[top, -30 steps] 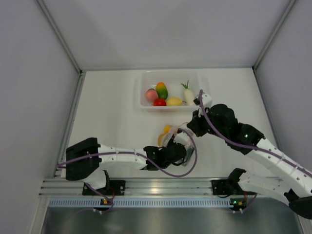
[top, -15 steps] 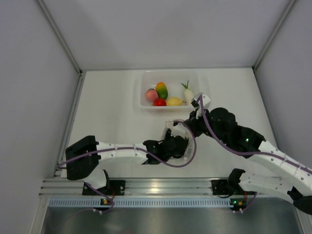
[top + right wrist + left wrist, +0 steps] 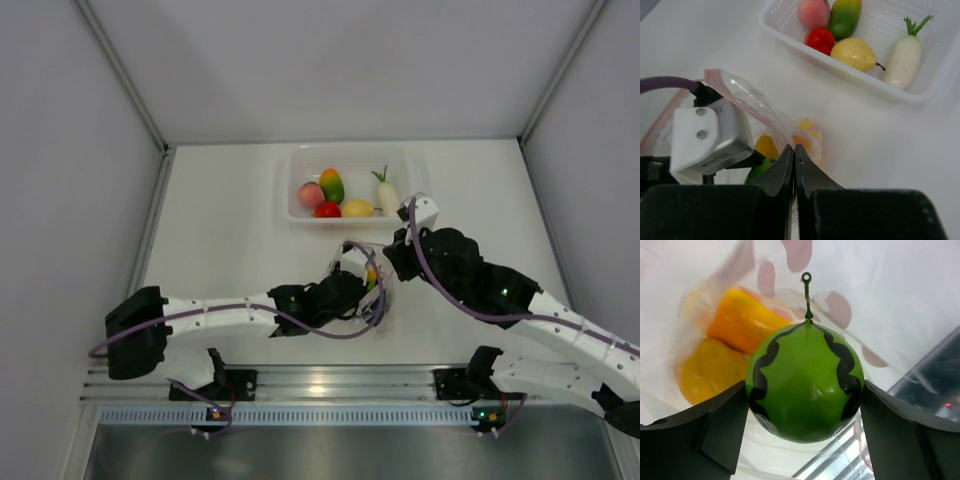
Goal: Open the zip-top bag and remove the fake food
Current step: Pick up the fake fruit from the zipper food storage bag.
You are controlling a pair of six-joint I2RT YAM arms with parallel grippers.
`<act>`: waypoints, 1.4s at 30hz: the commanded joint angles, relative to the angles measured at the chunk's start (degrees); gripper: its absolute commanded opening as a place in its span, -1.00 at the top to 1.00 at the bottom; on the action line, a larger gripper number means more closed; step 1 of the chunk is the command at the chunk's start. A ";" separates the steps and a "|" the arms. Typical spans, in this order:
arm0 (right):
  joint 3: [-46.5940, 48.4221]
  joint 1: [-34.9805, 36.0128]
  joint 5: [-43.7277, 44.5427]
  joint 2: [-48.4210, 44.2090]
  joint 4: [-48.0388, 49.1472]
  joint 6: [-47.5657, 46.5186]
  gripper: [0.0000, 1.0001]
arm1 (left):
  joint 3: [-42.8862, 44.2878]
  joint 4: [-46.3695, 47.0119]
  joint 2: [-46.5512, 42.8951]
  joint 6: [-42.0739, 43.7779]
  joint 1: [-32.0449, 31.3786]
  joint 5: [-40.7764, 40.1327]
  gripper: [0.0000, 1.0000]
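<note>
Where the arms meet: mid-table (image 3: pixel 220 230), just near of the tub (image 3: pixel 292 185).
Left gripper (image 3: pixel 805 415): reaches into the zip-top bag (image 3: pixel 752 100); fingers spread wide, one pressed on each side of the green watermelon (image 3: pixel 805 385), which is clamped between them.
Right gripper (image 3: pixel 794 156): jaws together, pinching the bag's pink zip edge at the right of the mouth.
Bag: table centre, between the two grippers, mouth open around the left wrist.
In bag: the watermelon, an orange piece (image 3: pixel 742 325) and a yellow-orange piece (image 3: pixel 707 372) to its far left, both touching each other.
Tub: far centre, apart from the bag; holds a pink peach (image 3: pixel 310 194), green-orange mango (image 3: pixel 331 184), red tomato (image 3: pixel 327 210), yellow fruit (image 3: pixel 357 208) and white radish (image 3: pixel 387 193).
</note>
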 commanded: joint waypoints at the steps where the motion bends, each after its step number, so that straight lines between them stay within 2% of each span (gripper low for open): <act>1: -0.89 0.28 8.25 0.19 -4.26 1.17 1.00 | -2.18 9.89 -4.78 0.38 0.36 4.16 1.00; 6: -0.36 0.28 10.10 1.33 -4.18 0.91 1.00 | -6.48 14.19 -6.36 2.23 0.36 7.15 1.00; 10: -1.32 0.28 8.09 1.68 -3.65 1.52 1.00 | -10.53 22.18 -9.70 4.07 0.27 7.25 1.00; 14: -3.43 0.37 -1.03 0.98 -2.24 0.21 1.00 | -11.94 24.57 -11.55 6.70 0.27 4.35 1.00; 17: -3.87 1.16 -2.72 0.80 -2.59 -1.20 1.00 | -10.45 24.57 -11.20 9.52 0.27 3.56 1.00; 24: -2.21 3.09 -3.78 -1.92 -4.69 -0.41 1.00 | -6.40 18.87 -6.55 10.76 0.27 -6.90 1.00; 29: -1.50 3.09 -3.35 -1.40 -6.72 -0.14 1.00 | -6.75 17.19 -6.19 7.16 0.27 -13.93 1.00; 35: -1.76 3.09 -3.17 -1.22 -6.72 0.38 1.00 | -4.82 10.88 -7.51 2.33 0.27 -21.31 1.00; 37: -1.94 3.09 -1.94 -0.96 -6.64 0.30 1.00 | -4.82 10.78 -8.12 1.97 0.36 -20.71 1.00; 42: -3.25 3.09 4.20 0.80 -4.62 1.79 1.00 | -4.82 11.30 -9.70 1.00 0.36 -12.56 1.00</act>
